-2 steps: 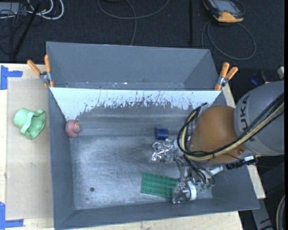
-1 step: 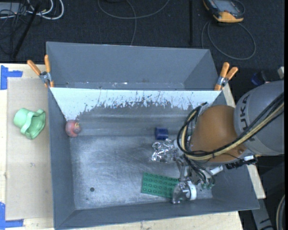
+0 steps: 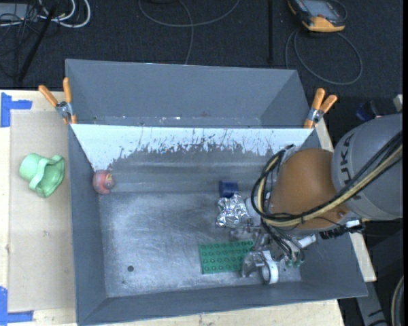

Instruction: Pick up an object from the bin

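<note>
One camera, above the bin (image 3: 183, 90), looking down, seemingly slightly oblique

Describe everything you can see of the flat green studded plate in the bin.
The green plate is a flat rectangle, seemingly plastic, with rows of small studs on top. It lies flat on the bin floor, near the front wall, right of the middle. The gripper is at its right end; whether they touch cannot be told. A crumpled foil ball lies just behind it.
</note>
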You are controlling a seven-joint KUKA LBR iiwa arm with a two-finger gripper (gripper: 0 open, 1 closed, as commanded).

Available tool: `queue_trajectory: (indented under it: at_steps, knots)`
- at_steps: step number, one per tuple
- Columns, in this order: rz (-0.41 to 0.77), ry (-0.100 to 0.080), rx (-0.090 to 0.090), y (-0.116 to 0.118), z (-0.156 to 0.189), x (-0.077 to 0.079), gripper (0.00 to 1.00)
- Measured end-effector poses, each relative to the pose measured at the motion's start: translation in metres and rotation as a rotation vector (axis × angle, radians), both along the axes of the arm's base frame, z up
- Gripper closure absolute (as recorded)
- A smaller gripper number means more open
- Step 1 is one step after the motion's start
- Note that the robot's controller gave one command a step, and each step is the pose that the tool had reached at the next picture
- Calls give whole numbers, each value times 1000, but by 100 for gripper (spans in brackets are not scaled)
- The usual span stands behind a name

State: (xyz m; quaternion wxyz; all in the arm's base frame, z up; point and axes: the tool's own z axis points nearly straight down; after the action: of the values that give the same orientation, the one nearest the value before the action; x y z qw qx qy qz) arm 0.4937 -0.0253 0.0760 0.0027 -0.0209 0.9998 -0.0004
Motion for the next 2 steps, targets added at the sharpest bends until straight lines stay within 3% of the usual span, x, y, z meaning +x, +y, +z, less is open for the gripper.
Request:
queue_trajectory:
  at_steps: [2]
  knots:
    - [0,5,1,1,36,1,100]
